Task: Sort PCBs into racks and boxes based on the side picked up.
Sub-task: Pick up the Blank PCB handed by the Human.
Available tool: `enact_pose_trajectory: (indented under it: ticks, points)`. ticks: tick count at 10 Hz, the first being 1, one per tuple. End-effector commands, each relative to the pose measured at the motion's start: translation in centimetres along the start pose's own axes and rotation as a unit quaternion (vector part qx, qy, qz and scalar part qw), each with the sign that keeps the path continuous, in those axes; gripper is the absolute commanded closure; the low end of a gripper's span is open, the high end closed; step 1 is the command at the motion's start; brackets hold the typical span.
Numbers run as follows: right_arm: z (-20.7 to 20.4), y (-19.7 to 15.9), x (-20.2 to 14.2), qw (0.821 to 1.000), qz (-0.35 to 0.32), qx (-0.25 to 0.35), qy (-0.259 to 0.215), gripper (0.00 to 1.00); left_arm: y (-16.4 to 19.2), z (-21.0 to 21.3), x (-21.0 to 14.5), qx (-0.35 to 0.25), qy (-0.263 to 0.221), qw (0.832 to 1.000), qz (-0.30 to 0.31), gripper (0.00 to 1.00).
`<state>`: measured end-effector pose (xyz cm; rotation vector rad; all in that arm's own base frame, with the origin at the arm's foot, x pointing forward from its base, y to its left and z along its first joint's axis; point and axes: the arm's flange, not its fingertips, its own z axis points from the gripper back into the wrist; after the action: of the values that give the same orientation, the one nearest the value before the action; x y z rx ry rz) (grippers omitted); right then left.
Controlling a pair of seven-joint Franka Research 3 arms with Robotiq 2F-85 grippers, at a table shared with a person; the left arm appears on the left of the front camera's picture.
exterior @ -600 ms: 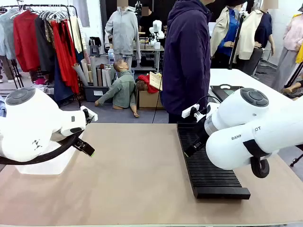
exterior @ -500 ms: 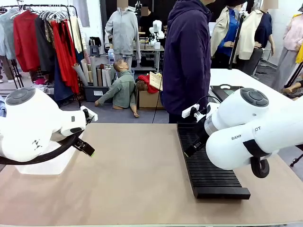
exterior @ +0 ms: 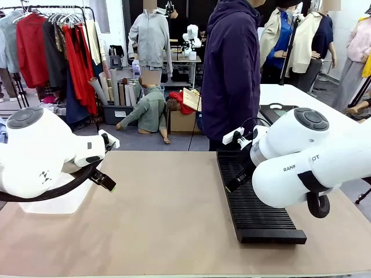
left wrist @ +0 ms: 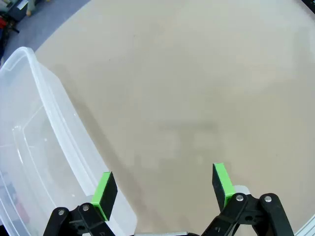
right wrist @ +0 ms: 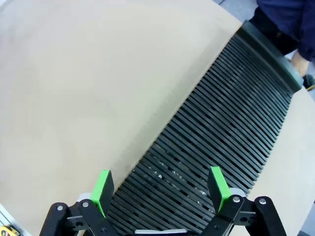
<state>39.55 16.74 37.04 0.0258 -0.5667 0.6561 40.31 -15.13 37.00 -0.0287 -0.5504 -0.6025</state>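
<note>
No PCBs are in view. The long black slotted rack (exterior: pixel 255 205) lies on the right side of the table, and its slots (right wrist: pixel 221 128) hold nothing. The clear plastic box (exterior: pixel 55 202) stands at the table's left edge, partly hidden by my left arm; its inside (left wrist: pixel 29 147) shows nothing in it. My left gripper (left wrist: pixel 162 184) hangs open beside the box's rim, above bare table, and it shows low beside the box (exterior: pixel 110 185). My right gripper (right wrist: pixel 160 187) is open over the rack's near-left edge, low at the rack's left side (exterior: pixel 231 186). Neither gripper holds anything.
A person in a dark navy hoodie (exterior: pixel 232 75) stands at the far side, just behind the rack's far end; a hand (right wrist: pixel 298 63) shows past that end. The tan table (exterior: pixel 168 214) is bare between box and rack. A second table lies behind on the right.
The person at the far side has shifted slightly to the right. Both arms and their grippers have stayed still.
</note>
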Motion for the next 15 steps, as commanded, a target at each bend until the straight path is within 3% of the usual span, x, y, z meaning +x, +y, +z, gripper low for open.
enact_pose_trajectory:
  ticks: [1, 7, 9, 12, 13, 15]
  points:
    - [0.0, 0.0, 0.0, 1.0, 0.0, 0.0, 0.0, 0.0, 0.0, 0.0, 0.0, 0.0, 0.0, 1.0, 0.0, 0.0]
    - [0.0, 0.0, 0.0, 1.0, 0.0, 0.0, 0.0, 0.0, 0.0, 0.0, 0.0, 0.0, 0.0, 1.0, 0.0, 0.0]
    - [1.8, -0.7, 1.4, 1.0, -0.014, -0.001, -0.013, 0.0, 1.4, 1.2, 0.7, -0.013, -0.014, 0.999, 0.037, 0.0]
    - [3.9, -2.4, 3.3, 0.998, -0.059, 0.027, -0.001, 0.0, 2.9, 3.3, 1.9, -0.037, -0.034, 0.997, 0.059, 0.0]
    - [4.6, -3.3, 4.1, 0.993, -0.107, 0.039, 0.027, 0.0, 3.6, 4.2, 2.5, -0.047, -0.036, 0.995, 0.075, 0.0]
    - [5.8, -4.6, 5.4, 0.982, -0.174, 0.061, 0.035, 0.0, 5.1, 5.7, 3.7, -0.087, -0.04, 0.988, 0.118, 0.0]
